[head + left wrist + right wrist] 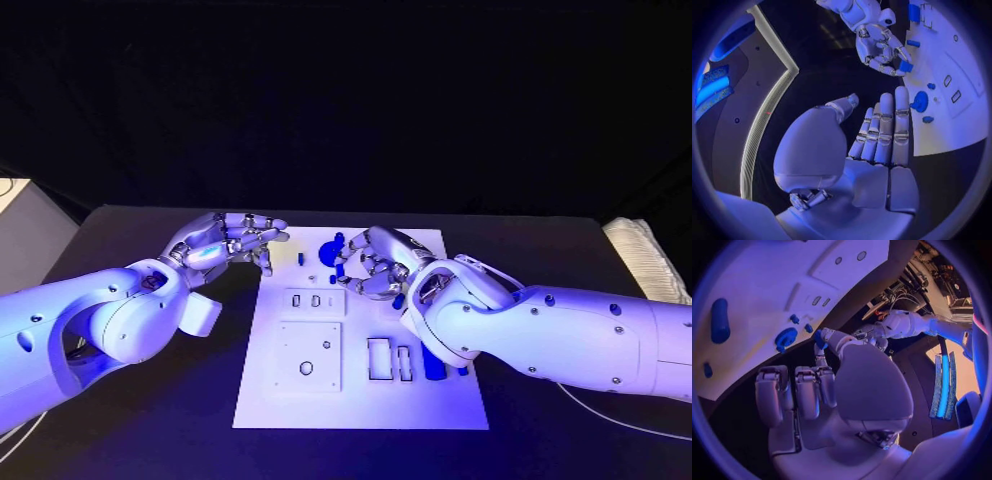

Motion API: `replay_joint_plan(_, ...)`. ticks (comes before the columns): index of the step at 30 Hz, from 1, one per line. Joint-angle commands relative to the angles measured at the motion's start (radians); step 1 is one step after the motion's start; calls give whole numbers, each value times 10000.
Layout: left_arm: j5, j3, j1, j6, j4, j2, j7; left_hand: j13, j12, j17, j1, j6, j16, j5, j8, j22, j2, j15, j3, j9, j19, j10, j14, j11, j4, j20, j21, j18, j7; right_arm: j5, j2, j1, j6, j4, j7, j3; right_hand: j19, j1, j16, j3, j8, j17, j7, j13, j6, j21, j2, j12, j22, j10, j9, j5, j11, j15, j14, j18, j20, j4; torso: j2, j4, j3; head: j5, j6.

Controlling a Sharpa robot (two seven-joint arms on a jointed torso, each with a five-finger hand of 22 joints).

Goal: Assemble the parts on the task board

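The white task board [361, 400] lies in the middle of the black table. My right hand [378, 262] hovers over the board's far half with its fingers curled. It pinches a small blue part [906, 66] between thumb and a finger, and this part [819, 337] sits at the fingertips. A round blue part [919, 101] and a few small blue parts [931, 86] stand on the board near it. A long blue part [719, 319] lies further along the board. My left hand [231, 240] is at the board's far left corner, fingers [882, 130] straight, thumb apart, holding nothing.
Rectangular slots [378, 360] and a raised white panel [310, 368] occupy the board's near half, with a blue part [433, 365] beside the slots. A pale stacked object [645, 260] sits at the table's right edge. A cable [620, 422] runs along the table under my right arm.
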Motion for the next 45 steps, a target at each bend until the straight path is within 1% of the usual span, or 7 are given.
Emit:
replay_joint_plan(1, -81, 1, 4, -79, 15, 32, -136, 16, 17, -10, -15, -19, 65, -4, -23, 22, 102, 6, 29, 15, -73, -17, -32, -8, -34, -8, 40, 144, 138, -697, 170, -106, -234, -79, -640, -4, 795, -89, 37, 30, 247, 2634, 21, 1889, -18, -49, -8, -54, 2137, 344, 206, 15, -19, -12, 1040, -144, -63, -9, 11, -5, -4, 37, -45)
replay_joint_plan(4, -84, 1, 4, -89, 20, 42, -166, 17, 20, -11, 1, -15, 69, -4, -21, 28, 102, 4, 39, 17, -77, -9, -31, -8, -47, -8, 52, 145, 139, -917, 404, -246, -272, -174, -767, -6, 795, -89, 37, 30, 247, 2634, 21, 1889, -18, -49, -8, -54, 2137, 344, 206, 15, -19, -12, 1040, -144, -63, -9, 19, -9, 10, 30, -66)
replay_joint_plan(8, -85, 1, 4, -81, 23, 57, -190, 24, 34, -12, 5, -9, 76, -4, -18, 37, 104, 4, 48, 20, -83, 19, -29, -11, -53, -8, 70, 146, 141, -1151, 664, -403, -273, -320, -890, -8, 800, -150, 37, 40, 262, 2634, 29, 1902, -37, -44, -70, -41, 2144, 357, 208, 23, -12, -5, 1040, -146, -56, -35, 23, 7, 0, -18, -56)
replay_joint_plan(14, -86, 1, 4, -62, 35, 74, -199, 52, 96, -16, -2, -2, 92, -4, -17, 60, 98, -5, 66, 27, -104, 142, -26, -27, -56, -11, 117, 148, 131, -1358, 862, -618, -178, -483, -900, -9, 797, -298, 37, 31, 291, 2634, 37, 1906, -63, -53, -190, -39, 2137, 361, 209, 36, -2, 5, 1040, -143, -45, -48, 22, 27, -1, 6, -106)
replay_joint_plan(23, -90, 1, 4, -50, 29, 69, -197, 52, 98, -17, -3, -7, 92, -4, -19, 63, 93, -6, 67, 27, -108, 144, -28, -28, -58, -11, 122, 148, 127, -1520, 1074, -799, 67, -717, -941, -18, 793, -359, 37, 23, 304, 2634, 37, 1894, -71, -62, -244, -54, 2129, 350, 209, 60, 1, 8, 1040, -141, -41, -53, 7, -2, 7, 25, -134)
replay_joint_plan(28, -106, 0, 4, -42, 34, 58, -200, 52, 98, -17, -3, -7, 92, -4, -19, 63, 93, -6, 67, 27, -108, 144, -28, -28, -58, -11, 122, 148, 127, -1612, 1113, -844, 140, -802, -976, -25, 794, -399, 37, 19, 318, 2634, 36, 1899, -72, -62, -279, -49, 2130, 354, 211, 33, 0, 10, 1040, -141, -39, -61, 17, 3, -3, 27, -151)
replay_joint_plan(45, -170, 0, 4, -1, 36, 50, -224, 52, 98, -17, -3, -7, 92, -4, -19, 63, 93, -6, 67, 27, -108, 144, -28, -28, -58, -11, 122, 148, 127, -1681, 1246, -897, 331, -1085, -985, -67, 783, -469, 37, 13, 329, 2634, 40, 1877, -91, -87, -317, -76, 2108, 332, 208, -8, 4, 12, 1040, -134, -36, -56, 27, 7, 0, 49, -180)
